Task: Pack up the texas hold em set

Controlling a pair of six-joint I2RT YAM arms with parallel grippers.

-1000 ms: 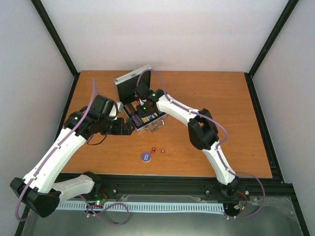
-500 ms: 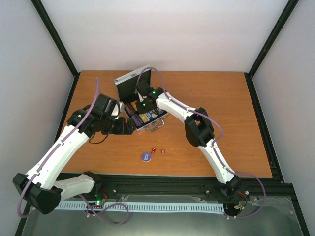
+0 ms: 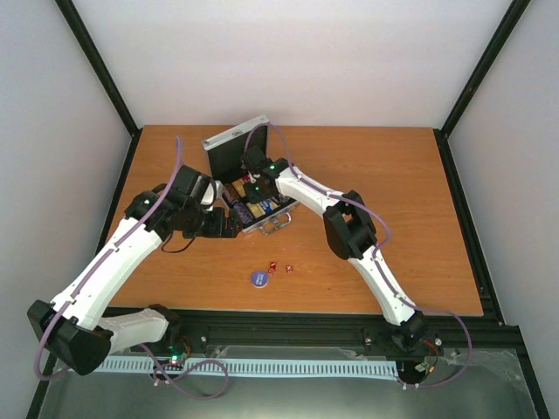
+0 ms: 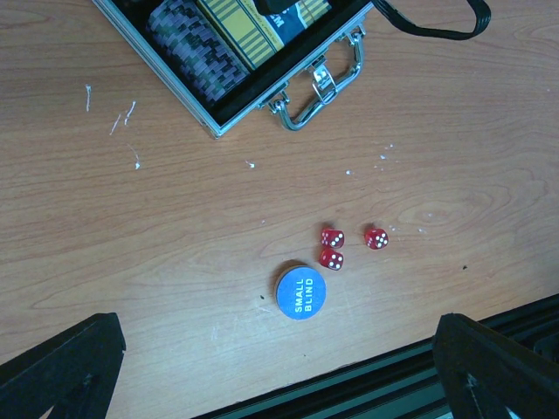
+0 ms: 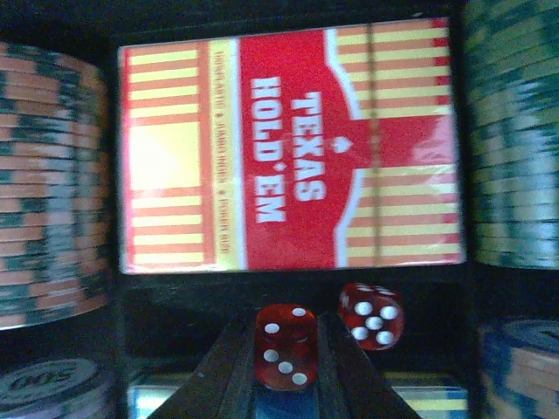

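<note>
Nearest the arms, the blue disc lies flat on the wooden table, its white lettering reading "SMALL BLIND". Just beyond it sit three red dice, two of them touching and the third a little to the right. The left gripper hangs over this patch with its jaws spread wide, holding nothing.

Farther back is the silver case, open, its handle facing the near side and its lid standing up at the far side. The right gripper is down inside it, clamped on a red die. A second die lies just to the right of that one on the black lining.

Behind the dice the red card box reads "TEXAS HOLD'EM"; its smaller print is too blurred to read. Chip stacks flank it on both sides. The right arm covers part of the blue-yellow card box.
</note>
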